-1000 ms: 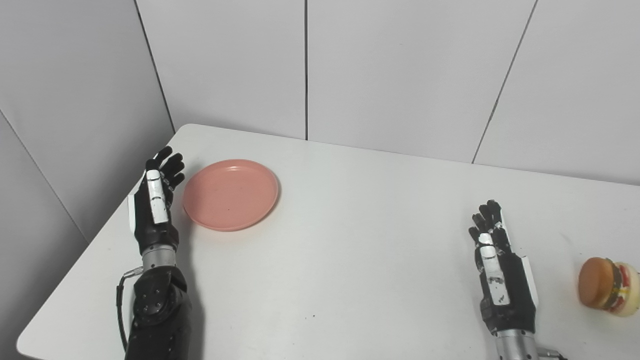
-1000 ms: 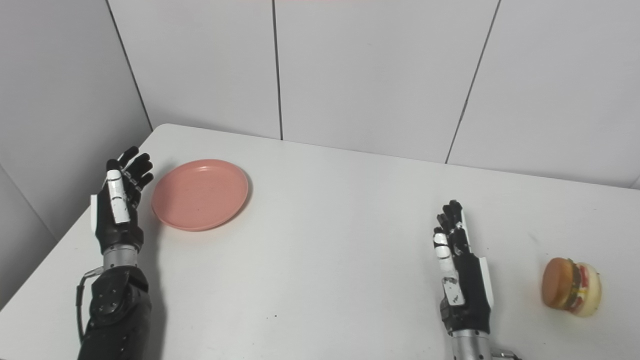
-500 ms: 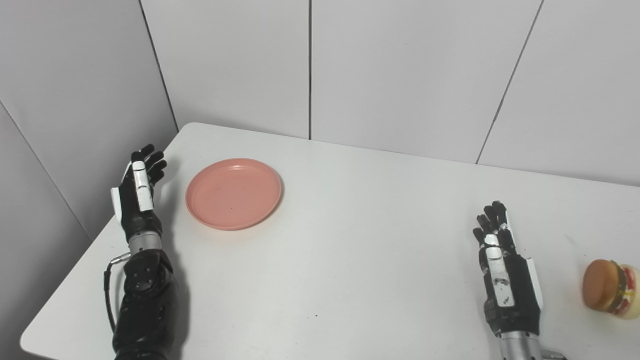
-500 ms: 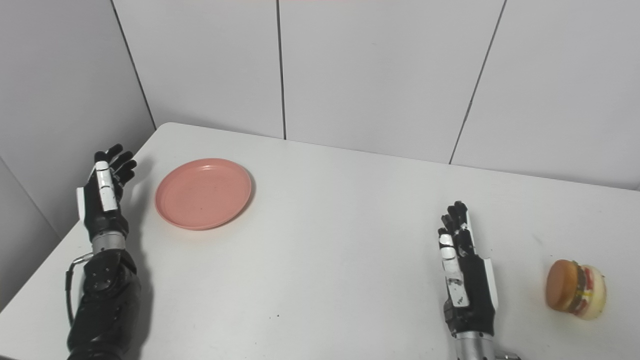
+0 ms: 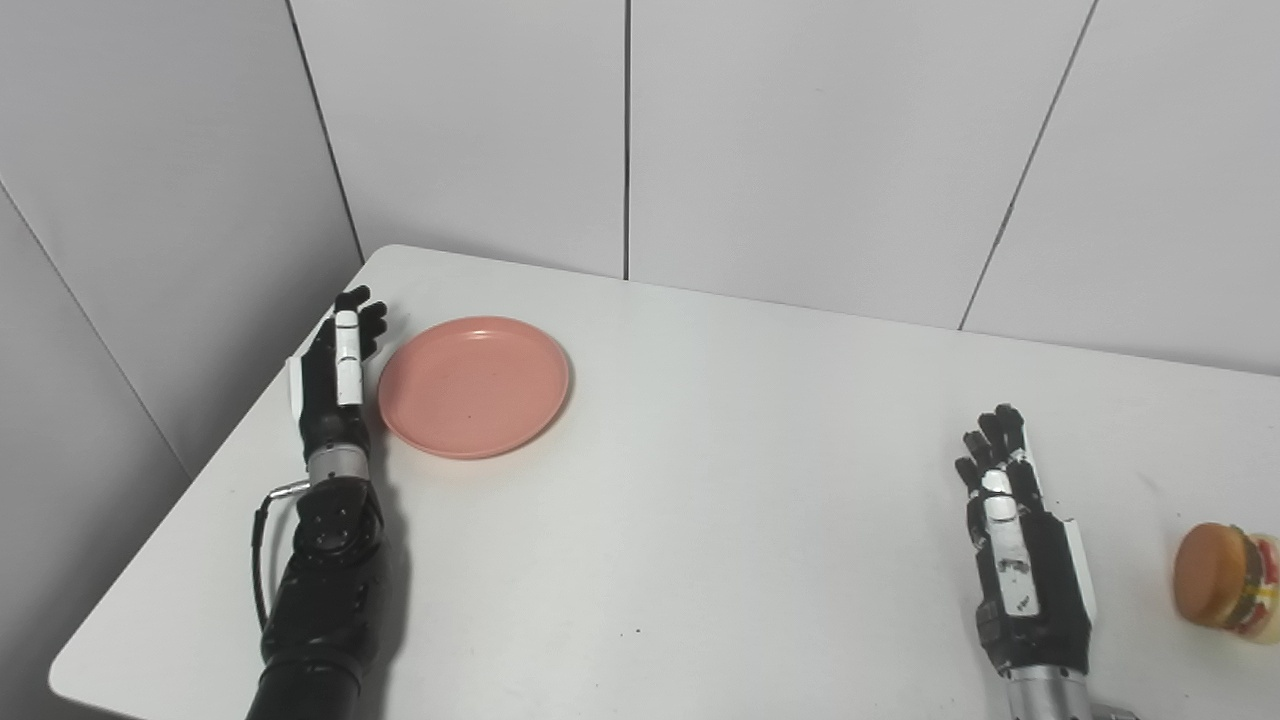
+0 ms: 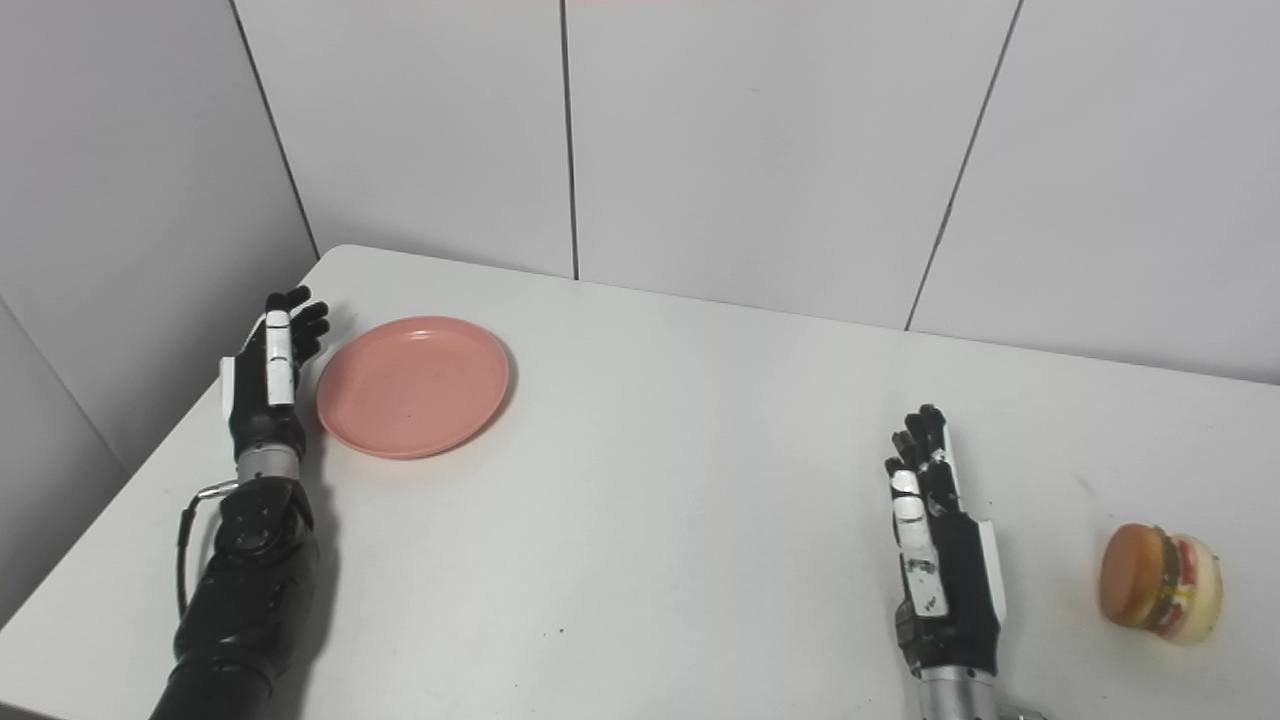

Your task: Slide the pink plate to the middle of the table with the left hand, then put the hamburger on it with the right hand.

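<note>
Beside pink plate (image 5: 473, 385): left hand (image 5: 332, 385) moved back in, fingers apart; right hand (image 5: 1020, 555) unchanged, fingers apart

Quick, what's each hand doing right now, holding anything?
Left hand: open, empty, beside the pink plate.
Right hand: open, empty, apart from the hamburger.

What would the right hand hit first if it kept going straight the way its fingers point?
Nothing, it seems: the right hand points up the bare table toward the back wall; the hamburger sits off to its right.
</note>
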Controlling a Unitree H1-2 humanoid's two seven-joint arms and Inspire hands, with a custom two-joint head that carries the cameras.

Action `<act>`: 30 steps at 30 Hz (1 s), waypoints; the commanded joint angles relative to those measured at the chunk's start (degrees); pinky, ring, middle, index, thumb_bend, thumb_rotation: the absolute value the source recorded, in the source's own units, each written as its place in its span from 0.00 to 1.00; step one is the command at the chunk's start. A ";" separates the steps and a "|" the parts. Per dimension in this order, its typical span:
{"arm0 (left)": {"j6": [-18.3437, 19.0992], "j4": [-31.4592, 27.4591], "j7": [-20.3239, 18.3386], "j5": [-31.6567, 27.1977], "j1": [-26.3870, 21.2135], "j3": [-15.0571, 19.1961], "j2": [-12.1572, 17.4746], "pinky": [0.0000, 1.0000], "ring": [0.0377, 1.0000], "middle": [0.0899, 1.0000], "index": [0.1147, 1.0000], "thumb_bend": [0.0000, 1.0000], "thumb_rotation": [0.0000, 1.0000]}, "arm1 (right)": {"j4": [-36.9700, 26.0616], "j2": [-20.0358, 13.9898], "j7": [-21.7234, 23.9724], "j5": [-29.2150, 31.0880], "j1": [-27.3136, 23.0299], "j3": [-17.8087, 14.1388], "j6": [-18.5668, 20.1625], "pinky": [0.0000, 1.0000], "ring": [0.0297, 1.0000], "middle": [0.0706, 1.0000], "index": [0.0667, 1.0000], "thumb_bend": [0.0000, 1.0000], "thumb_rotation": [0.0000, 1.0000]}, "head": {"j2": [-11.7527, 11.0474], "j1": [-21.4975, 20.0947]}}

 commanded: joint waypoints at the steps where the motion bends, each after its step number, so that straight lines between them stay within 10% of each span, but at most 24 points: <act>1: -1.13 0.07 -0.16 1.24 -1.92 -0.84 1.02 0.82 0.78 0.76 0.75 0.59 1.00 | 4.40 -0.75 0.57 0.35 4.25 -0.96 -1.74 1.00 1.00 1.00 1.00 0.48 0.79 | 0.02 -0.02; 30: 2.60 -2.95 -6.82 -2.99 -0.45 -4.83 -4.29 0.80 0.78 0.76 0.75 0.62 1.00 | 3.72 -0.47 0.21 -0.31 4.33 -0.92 -1.29 1.00 1.00 1.00 1.00 0.48 0.76 | 0.60 -1.70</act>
